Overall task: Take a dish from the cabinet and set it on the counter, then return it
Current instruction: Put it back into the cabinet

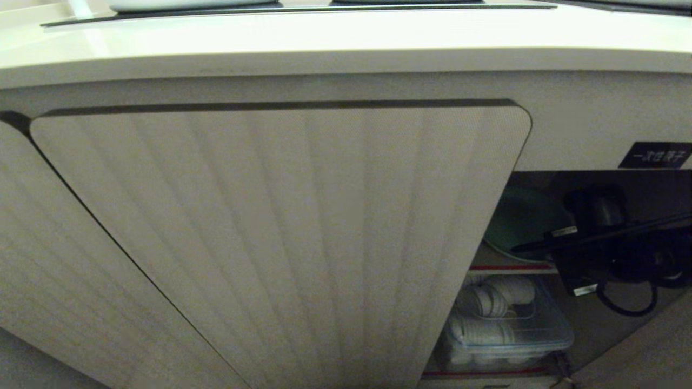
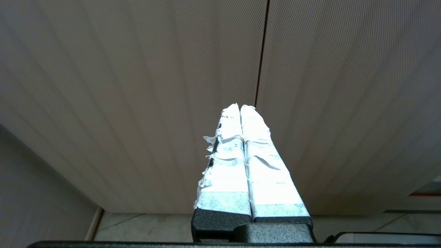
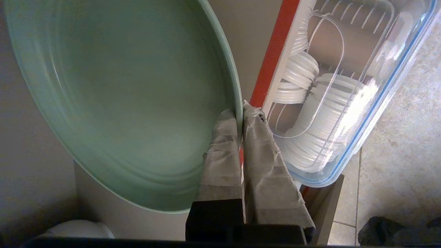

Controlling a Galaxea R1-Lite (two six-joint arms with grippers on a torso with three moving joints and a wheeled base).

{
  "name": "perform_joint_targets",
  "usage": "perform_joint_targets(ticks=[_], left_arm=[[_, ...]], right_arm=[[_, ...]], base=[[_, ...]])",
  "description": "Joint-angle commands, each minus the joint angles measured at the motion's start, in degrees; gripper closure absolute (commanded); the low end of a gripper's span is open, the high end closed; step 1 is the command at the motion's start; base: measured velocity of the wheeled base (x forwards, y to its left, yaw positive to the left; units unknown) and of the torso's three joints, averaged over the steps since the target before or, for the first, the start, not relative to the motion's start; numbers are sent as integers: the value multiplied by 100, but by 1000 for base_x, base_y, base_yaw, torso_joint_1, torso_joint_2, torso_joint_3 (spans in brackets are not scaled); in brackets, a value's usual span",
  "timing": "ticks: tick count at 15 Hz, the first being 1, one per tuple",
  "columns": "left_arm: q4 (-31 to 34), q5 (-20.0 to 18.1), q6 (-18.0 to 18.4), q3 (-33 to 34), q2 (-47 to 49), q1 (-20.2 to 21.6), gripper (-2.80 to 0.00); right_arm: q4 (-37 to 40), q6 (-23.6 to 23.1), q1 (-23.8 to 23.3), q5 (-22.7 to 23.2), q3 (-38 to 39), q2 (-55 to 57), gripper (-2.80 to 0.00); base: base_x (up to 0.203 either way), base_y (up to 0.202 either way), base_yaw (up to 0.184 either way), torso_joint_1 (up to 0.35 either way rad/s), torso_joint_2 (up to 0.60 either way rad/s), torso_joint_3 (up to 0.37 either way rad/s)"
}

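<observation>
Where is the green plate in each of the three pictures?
Head view: the green plate sits on the upper shelf of the open cabinet, at the right, partly behind the right gripper.
Left wrist view: not in it.
Right wrist view: fills the upper left, its rim pinched between the fingers.
Shared landmark: the clear plastic box of white items.

The ribbed door [image 1: 281, 237] covers the cabinet [image 1: 584, 135] left of the dish [image 1: 521, 221]; right of it the opening is crowded (the right arm [image 1: 621, 243] fills it).
</observation>
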Motion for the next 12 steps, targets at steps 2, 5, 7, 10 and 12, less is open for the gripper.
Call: perform_joint_targets(ticks=[2,5,7,10,12], left_arm=[[0,2,-4,0,-2,0,0],[0,2,-4,0,-2,0,0],[0,2,-4,0,-2,0,0],[0,2,-4,0,-2,0,0],[0,2,-4,0,-2,0,0]], right_arm=[[-2,46,2,-10,-65,91,0],[20,149,-6,-10,-91,130,0],[51,205,2,-10,-100,187,0],[35,231,-6,-10,-100,227,0],[26,231,-4,-10,-126,280,0]], base=[[0,0,0,0,0,0],[0,0,0,0,0,0],[0,0,0,0,0,0],[0,0,0,0,0,0],[0,0,0,0,0,0]])
